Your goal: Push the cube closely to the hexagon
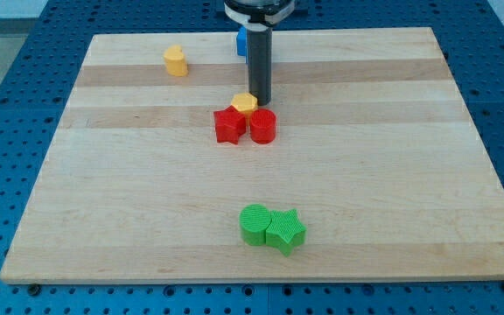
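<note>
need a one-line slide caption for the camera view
My tip beside the yellow hexagon, blue cube behind the rod.

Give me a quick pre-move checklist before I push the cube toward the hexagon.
1. Tip located: ok, my tip sits just right of the yellow hexagon.
2. Blue cube visible: not ok, mostly hidden behind the rod.
3. Tip behind cube for the push: not ok, it is on the hexagon side.
4. Cube close to hexagon: not ok, clearly apart.
5. Clutter: not ok, red star and red cylinder crowd the hexagon.
</note>
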